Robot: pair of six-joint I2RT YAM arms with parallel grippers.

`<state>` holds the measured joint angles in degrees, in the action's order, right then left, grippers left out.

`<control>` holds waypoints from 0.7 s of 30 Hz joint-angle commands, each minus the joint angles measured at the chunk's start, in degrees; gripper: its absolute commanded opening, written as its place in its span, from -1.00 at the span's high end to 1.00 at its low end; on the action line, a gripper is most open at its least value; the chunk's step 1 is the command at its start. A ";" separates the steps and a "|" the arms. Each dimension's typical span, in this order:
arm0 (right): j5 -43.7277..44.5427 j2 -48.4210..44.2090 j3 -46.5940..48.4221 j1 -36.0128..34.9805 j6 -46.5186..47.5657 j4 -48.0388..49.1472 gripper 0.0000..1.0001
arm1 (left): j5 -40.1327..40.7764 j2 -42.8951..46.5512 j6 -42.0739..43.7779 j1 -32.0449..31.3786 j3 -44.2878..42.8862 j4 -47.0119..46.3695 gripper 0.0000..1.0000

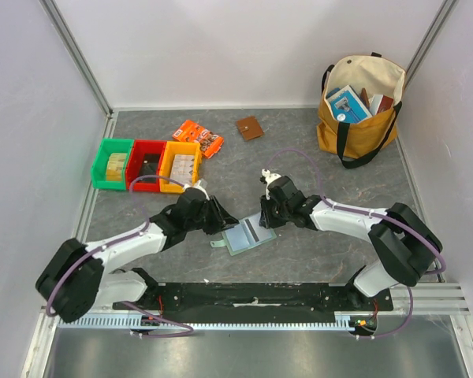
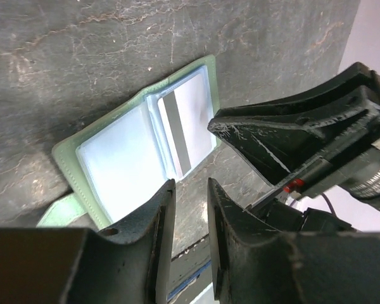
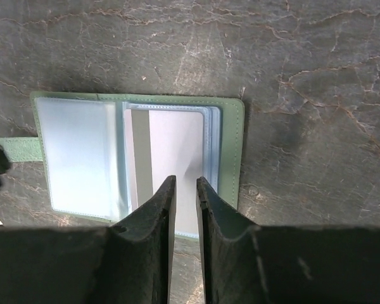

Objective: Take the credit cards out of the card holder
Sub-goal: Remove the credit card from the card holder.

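One credit card (image 3: 177,142) shows, tucked in a clear sleeve of the card holder (image 1: 244,235), which lies open and flat on the table (image 1: 315,169) near the middle of its near edge. Expect it to be thin, stiff and slick, so pinch its edge at the sleeve's mouth. Your right hand (image 3: 183,180) hovers there with fingers nearly together; I cannot tell if it grips. Your left hand (image 2: 190,183), narrowly parted, holds nothing.

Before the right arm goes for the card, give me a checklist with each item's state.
1. Card holder open flat: ok.
2. Card showing in a sleeve: ok.
3. Right gripper lined up over the card: ok.
4. Card gripped: not ok, jaws a slit apart, nothing between.
5. Left gripper pinning the holder: not ok, it hovers clear of the holder.
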<state>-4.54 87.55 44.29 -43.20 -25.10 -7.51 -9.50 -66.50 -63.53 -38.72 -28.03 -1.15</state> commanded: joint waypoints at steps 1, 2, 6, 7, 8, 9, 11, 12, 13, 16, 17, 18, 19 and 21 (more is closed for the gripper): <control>-2.49 -0.45 -0.70 0.66 0.93 2.76 0.51 | -2.98 -5.91 0.51 -1.01 -2.38 -6.58 0.34; -3.02 -0.19 -1.05 0.66 0.93 3.02 0.50 | -2.90 -7.23 0.16 -1.18 -2.29 -7.63 0.34; -5.04 0.43 -2.37 0.66 0.93 4.52 0.52 | -3.34 -11.97 -0.89 -1.53 -2.29 -10.10 0.34; -5.65 0.60 -2.63 0.75 0.76 4.87 0.52 | -3.34 -12.86 -1.07 -1.71 -2.20 -10.62 0.34; -6.53 0.87 -2.89 0.84 0.76 5.39 0.52 | -3.42 -13.65 -1.33 -1.80 -2.12 -11.06 0.34; -7.23 1.13 -3.24 0.75 0.41 6.01 0.52 | -3.16 -14.27 -1.68 -1.97 -2.03 -11.42 0.34; -8.73 1.66 -3.69 0.75 -0.03 7.06 0.52 | -3.25 -15.50 -2.47 -2.15 -1.68 -12.47 0.34; -9.26 1.92 -3.86 0.75 -0.30 7.07 0.53 | -3.51 -15.94 -2.83 -2.32 -1.33 -13.08 0.34; -9.61 2.10 -4.04 0.75 -0.47 7.07 0.52 | -3.68 -16.55 -3.18 -2.41 -1.32 -13.61 0.34; -10.14 2.54 -4.56 0.75 -0.74 9.00 0.52 | -4.12 -17.78 -4.15 -3.03 -1.15 -15.02 0.34; -10.14 2.54 -4.57 0.75 -0.82 9.09 0.52 | -4.21 -18.22 -4.41 -3.20 -1.06 -15.29 0.34; -10.14 2.54 -4.65 0.75 -0.83 9.09 0.52 | -4.21 -18.75 -4.59 -3.38 -1.23 -15.38 0.34; -10.14 2.37 -4.74 0.75 -0.83 9.18 0.53 | -4.30 -19.02 -4.76 -3.55 -1.32 -15.81 0.34; -9.71 1.84 -4.83 0.75 -0.74 9.09 0.53 | -4.30 -19.81 -5.03 -3.73 -1.59 -16.25 0.34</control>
<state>-13.80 89.10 40.42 -42.57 -25.74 0.47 -12.64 -84.86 -66.11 -41.80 -28.77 -13.58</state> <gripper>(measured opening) 0.240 0.332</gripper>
